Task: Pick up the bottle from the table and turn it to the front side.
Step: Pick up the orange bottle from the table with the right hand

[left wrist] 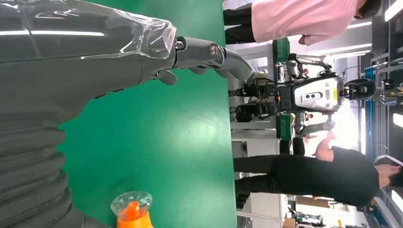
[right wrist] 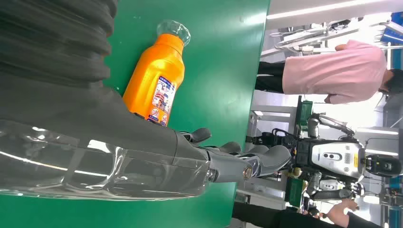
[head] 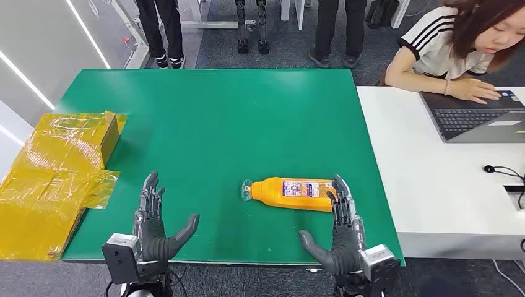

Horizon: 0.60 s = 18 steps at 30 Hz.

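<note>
On green desk (head: 210, 124), near front edge & right of centre: orange bottle (head: 296, 193) lying on its side, clear cap pointing toward robot's left, label w/ print facing up. Base end toward right hand (head: 339, 230); can't tell if fingertips (head: 338, 185) or rest of hand touching bottle. Right hand spread, palm inward, thumb out toward centre, holding nothing. Left hand (head: 155, 224) well apart from bottle, also spread, thumb angled inward, nothing in it, hovering over desk near front-left. At desk's left edge: yellow taped cardboard box (head: 52, 179), partly off the green surface, loose tape edges sticking out. Beside green desk on right: white desk (head: 427, 185) w/ open laptop (head: 473, 114), person in striped-sleeve top w/ hand on laptop. Beyond far edge: legs of several people standing. From right wrist cam: bottle beside ribbed cover, label side visible; humanoid robot (right wrist: 332, 161) & person in pink top in background.
</note>
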Each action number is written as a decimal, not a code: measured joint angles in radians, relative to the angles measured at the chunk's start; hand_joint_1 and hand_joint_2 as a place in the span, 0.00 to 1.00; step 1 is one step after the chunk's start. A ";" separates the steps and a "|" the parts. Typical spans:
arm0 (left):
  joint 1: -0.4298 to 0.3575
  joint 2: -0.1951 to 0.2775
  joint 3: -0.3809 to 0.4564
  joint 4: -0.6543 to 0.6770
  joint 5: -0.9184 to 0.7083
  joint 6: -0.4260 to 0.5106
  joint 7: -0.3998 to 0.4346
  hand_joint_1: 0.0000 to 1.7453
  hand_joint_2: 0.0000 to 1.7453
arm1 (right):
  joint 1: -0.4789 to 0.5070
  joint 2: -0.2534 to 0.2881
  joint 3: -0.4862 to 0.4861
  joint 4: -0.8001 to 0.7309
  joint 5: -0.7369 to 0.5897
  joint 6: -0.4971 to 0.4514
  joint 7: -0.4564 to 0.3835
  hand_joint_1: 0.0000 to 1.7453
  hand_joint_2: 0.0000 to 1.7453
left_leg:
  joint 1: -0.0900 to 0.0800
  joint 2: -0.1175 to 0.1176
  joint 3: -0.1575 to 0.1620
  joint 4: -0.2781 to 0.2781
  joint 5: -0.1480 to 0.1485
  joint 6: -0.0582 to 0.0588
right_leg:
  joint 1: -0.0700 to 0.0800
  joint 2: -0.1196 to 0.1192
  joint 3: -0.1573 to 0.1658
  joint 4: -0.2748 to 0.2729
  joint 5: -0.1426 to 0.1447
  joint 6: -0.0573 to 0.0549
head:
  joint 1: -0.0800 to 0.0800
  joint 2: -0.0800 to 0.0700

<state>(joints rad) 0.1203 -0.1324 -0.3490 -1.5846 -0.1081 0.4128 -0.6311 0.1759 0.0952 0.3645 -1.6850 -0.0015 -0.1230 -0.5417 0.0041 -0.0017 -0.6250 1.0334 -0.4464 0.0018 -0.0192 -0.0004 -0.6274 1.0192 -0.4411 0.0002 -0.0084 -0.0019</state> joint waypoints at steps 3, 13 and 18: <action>0.000 0.000 0.000 0.000 0.001 -0.004 0.001 0.00 1.00 | 0.000 -0.003 0.001 0.000 0.000 -0.005 -0.001 0.00 1.00 | 0.000 0.000 0.000 0.000 0.000 0.000 | 0.000 0.000 0.000 0.000 0.000 0.000 | 0.000 0.000; -0.003 0.000 0.000 0.000 0.003 -0.021 0.002 0.00 1.00 | 0.001 -0.018 0.016 0.000 -0.002 -0.032 -0.011 0.00 1.00 | 0.000 0.000 0.000 0.000 0.000 0.000 | 0.000 0.000 0.000 0.000 0.000 0.000 | 0.000 0.000; -0.006 -0.003 0.000 0.000 0.003 -0.025 0.002 0.00 1.00 | 0.001 -0.020 0.021 0.000 -0.002 -0.043 -0.012 0.00 1.00 | 0.000 0.000 0.000 0.000 0.000 0.000 | 0.000 0.000 0.000 0.000 0.000 0.000 | 0.000 0.000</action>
<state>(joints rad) 0.1143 -0.1350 -0.3486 -1.5842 -0.1049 0.3880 -0.6287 0.1768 0.0754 0.3858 -1.6850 -0.0031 -0.1661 -0.5536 0.0041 -0.0016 -0.6249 1.0334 -0.4464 0.0018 -0.0192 -0.0003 -0.6275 1.0192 -0.4411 0.0002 -0.0084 -0.0019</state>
